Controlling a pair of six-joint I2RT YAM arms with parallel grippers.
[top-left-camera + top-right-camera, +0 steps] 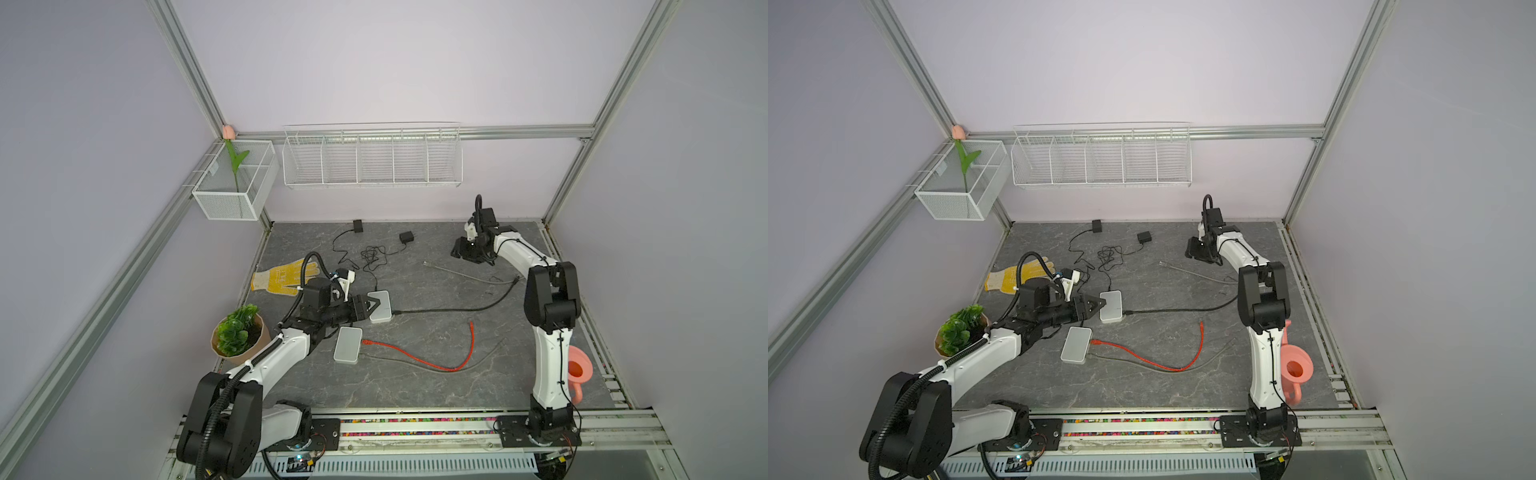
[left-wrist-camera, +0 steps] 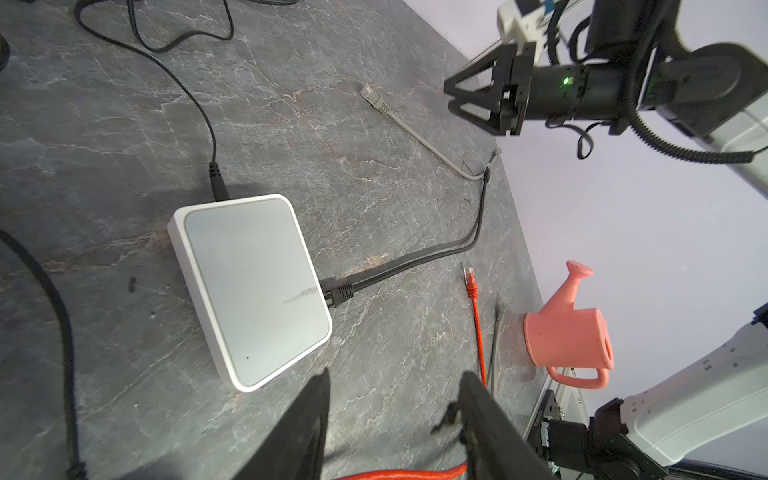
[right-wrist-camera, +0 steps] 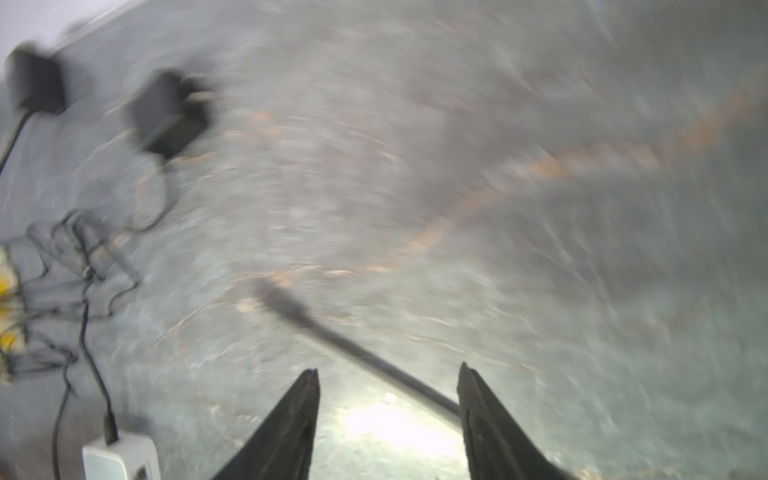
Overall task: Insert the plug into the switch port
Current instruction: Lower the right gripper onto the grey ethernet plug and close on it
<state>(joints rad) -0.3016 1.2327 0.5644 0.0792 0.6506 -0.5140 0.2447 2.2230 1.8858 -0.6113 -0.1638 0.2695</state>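
Pickup of the grey plug (image 1: 426, 263) is, as we judge it, the step in hand, and doing it well starts with where we take hold. That plug lies loose on the table (image 1: 415, 395), far and right of centre, well apart from the white switch (image 2: 253, 286), which sits left of centre. Our right gripper (image 2: 449, 96) hangs just right of the plug, above the surface, with its jaws apart and nothing in them. The right wrist view is smeared, but it shows the grey cable (image 3: 353, 349) running across the table past one finger, not clamped.

We want to come down over the plug body itself rather than the cord behind it, with fingers on its two sides, so the tip cannot swing once lifted. We should square the jaws to the plug's length before closing.

Our left gripper (image 1: 376, 305) sits at the left edge of the switch, jaws apart and empty. Whether it touches the case we cannot tell. Bracing there would help, since the light box will likely slide under a push. A black cable (image 1: 457, 309) already fills one port on the right edge, so we aim for a free port beside it, though the ports themselves are hidden from us. Carrying the plug low and level should keep the cord from snagging on that black cable.
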